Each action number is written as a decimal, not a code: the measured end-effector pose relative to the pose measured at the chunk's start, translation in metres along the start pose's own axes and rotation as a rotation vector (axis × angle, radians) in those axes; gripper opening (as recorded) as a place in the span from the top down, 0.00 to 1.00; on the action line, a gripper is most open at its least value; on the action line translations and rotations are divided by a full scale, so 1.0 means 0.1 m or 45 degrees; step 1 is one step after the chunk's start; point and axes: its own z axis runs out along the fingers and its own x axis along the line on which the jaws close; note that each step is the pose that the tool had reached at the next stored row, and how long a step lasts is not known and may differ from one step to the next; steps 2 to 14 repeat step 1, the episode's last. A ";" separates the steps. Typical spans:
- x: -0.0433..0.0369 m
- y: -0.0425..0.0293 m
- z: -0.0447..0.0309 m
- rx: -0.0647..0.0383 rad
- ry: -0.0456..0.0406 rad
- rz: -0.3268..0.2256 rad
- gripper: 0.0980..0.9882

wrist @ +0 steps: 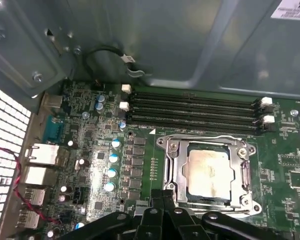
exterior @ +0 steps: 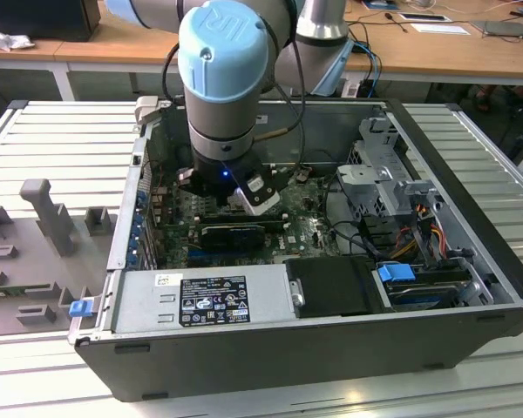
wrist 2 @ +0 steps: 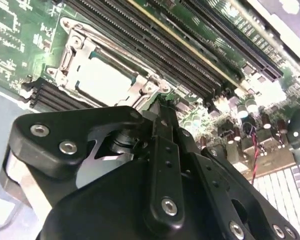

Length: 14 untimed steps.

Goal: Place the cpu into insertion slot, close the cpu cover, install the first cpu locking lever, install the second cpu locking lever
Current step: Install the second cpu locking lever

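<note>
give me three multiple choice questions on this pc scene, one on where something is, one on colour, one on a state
1. Where does the cpu sit?
A. in the slot on the board
B. on the power supply
C. in the tool's grip above the case

2. What colour is the board?
A. red
B. green
C. white

3. How does the cover lie?
A. standing upright, open
B. removed, lying outside the case
C. down over the cpu, framing it

Answers:
1 A, in both wrist views the pale square plate fills the slot.
2 B, the board is green around the socket in both wrist views.
3 C, the silvery frame lies flat around the cpu, with the tool at its edge.
</note>
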 end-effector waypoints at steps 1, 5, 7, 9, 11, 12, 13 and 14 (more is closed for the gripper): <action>0.000 0.005 -0.012 0.000 0.000 0.000 0.99; 0.000 0.005 -0.012 0.000 0.000 0.000 0.99; 0.000 0.005 -0.012 0.000 0.000 0.000 0.99; 0.000 0.005 -0.012 0.000 0.000 0.000 0.99; 0.000 0.005 -0.012 0.000 0.000 0.000 0.99; 0.000 0.005 -0.012 0.000 0.000 0.000 0.99; 0.000 0.005 -0.012 0.000 0.000 0.000 0.99; 0.000 0.005 -0.012 0.000 0.000 0.000 0.99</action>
